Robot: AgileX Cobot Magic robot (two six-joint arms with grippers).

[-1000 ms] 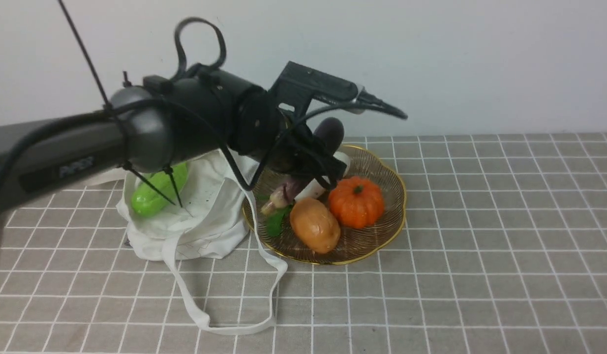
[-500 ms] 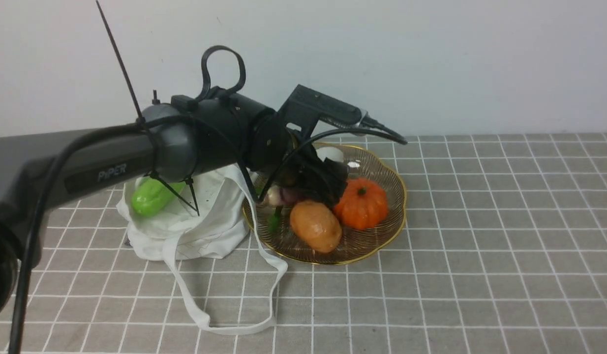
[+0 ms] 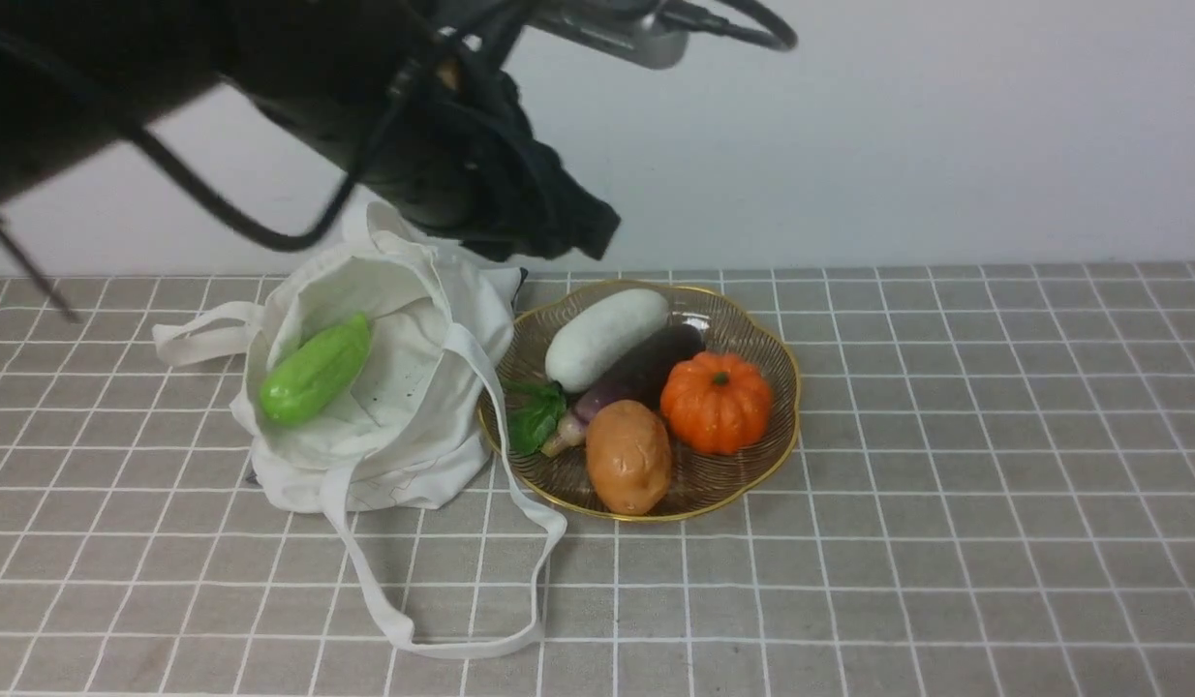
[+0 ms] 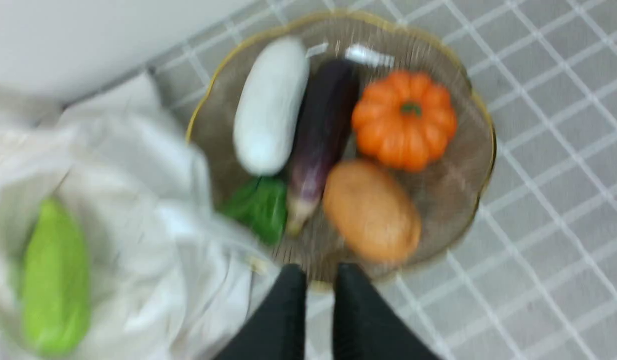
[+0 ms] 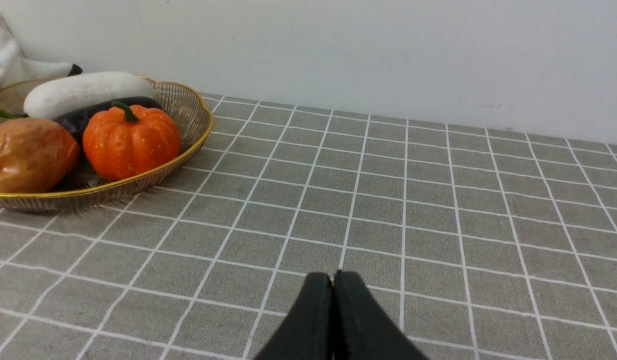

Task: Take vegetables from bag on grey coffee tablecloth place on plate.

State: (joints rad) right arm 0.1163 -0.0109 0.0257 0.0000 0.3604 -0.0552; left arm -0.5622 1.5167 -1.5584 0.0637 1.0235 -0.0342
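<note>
The dark purple eggplant (image 3: 646,366) lies on the amber plate (image 3: 786,387) between a white gourd and an orange pumpkin; it also shows in the left wrist view (image 4: 321,135). The green gourd (image 3: 315,371) lies in the open off-white bag (image 3: 413,426) left of the plate. My left gripper (image 3: 583,232) hangs high above the bag's far edge, its jaws almost together and empty (image 4: 319,275). My right gripper (image 5: 332,280) is shut and empty, low over the checked tablecloth (image 5: 388,200), right of the plate (image 5: 198,115).
The plate also holds a white gourd (image 3: 605,337), an orange pumpkin (image 3: 716,402), a brown potato (image 3: 628,455) and a green leaf (image 3: 535,418). The bag's strap loops (image 3: 462,644) trail toward the front edge. A white wall stands behind.
My left gripper lowered the eggplant onto the plate, let it go, and rose up and back to the left. The eggplant now rests on the plate.
</note>
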